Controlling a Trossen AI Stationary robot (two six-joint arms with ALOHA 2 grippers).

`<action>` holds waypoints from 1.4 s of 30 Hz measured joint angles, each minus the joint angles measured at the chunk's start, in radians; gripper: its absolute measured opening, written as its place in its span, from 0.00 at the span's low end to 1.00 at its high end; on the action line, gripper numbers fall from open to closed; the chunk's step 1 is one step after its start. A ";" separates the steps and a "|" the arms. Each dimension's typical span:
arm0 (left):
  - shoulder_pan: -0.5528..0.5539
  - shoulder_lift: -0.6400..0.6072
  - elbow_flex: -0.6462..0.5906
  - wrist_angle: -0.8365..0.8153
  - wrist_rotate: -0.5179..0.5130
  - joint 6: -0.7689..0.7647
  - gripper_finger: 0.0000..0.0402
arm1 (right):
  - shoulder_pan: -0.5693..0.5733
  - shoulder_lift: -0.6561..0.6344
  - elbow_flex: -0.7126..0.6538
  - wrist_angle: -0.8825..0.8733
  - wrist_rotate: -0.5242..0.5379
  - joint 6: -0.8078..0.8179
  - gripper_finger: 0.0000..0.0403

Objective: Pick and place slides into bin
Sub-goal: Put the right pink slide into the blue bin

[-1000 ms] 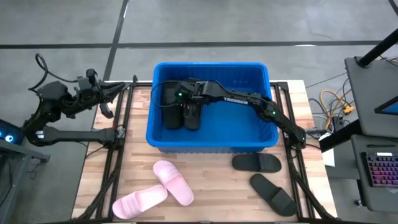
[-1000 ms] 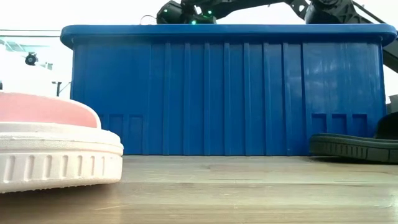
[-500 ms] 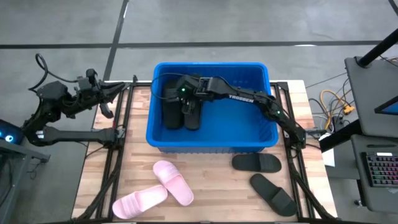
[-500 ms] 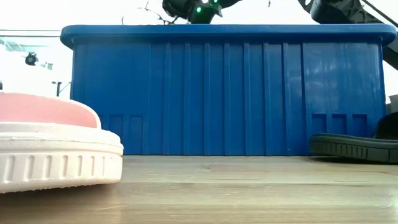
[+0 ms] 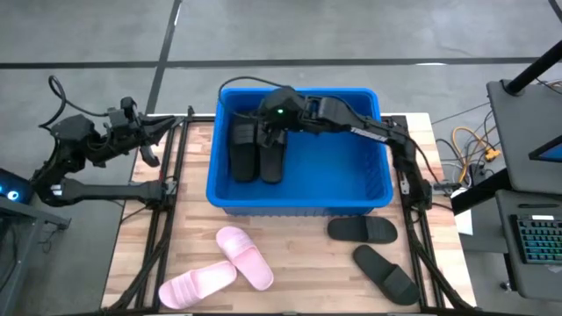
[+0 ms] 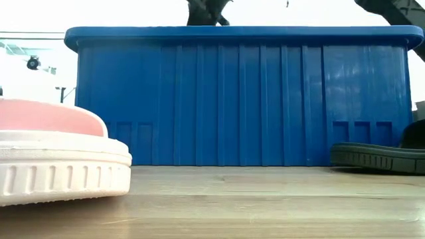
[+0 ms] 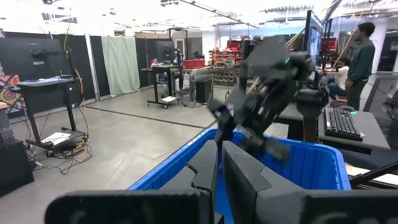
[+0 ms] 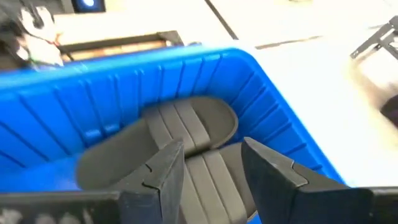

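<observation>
Black slides [image 5: 257,152] lie in the blue bin [image 5: 299,200].

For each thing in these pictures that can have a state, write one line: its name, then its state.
Bin: upright on the table, two black slides inside.
Black slides in bin: side by side, released.
Black slides on table: outside the bin, unpicked.
Pink slides: on the table, unpicked.
Right gripper: open, empty, above the bin.
Left gripper: shut, parked beside the bin.

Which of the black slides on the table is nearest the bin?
The black slide lying parallel along the bin front wall; the other black one lies angled, farther away.
</observation>
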 joint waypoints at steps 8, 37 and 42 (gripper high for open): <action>0.000 0.000 0.000 0.000 0.000 0.000 0.03 | 0.066 -0.146 0.000 -0.003 -0.001 0.057 0.34; 0.000 -0.001 0.000 0.000 0.000 -0.001 0.03 | 0.381 -0.385 -0.001 -0.014 -0.009 0.110 0.31; 0.000 -0.001 0.000 0.000 0.000 -0.002 0.03 | 0.418 -0.384 -0.001 0.018 -0.196 0.109 0.30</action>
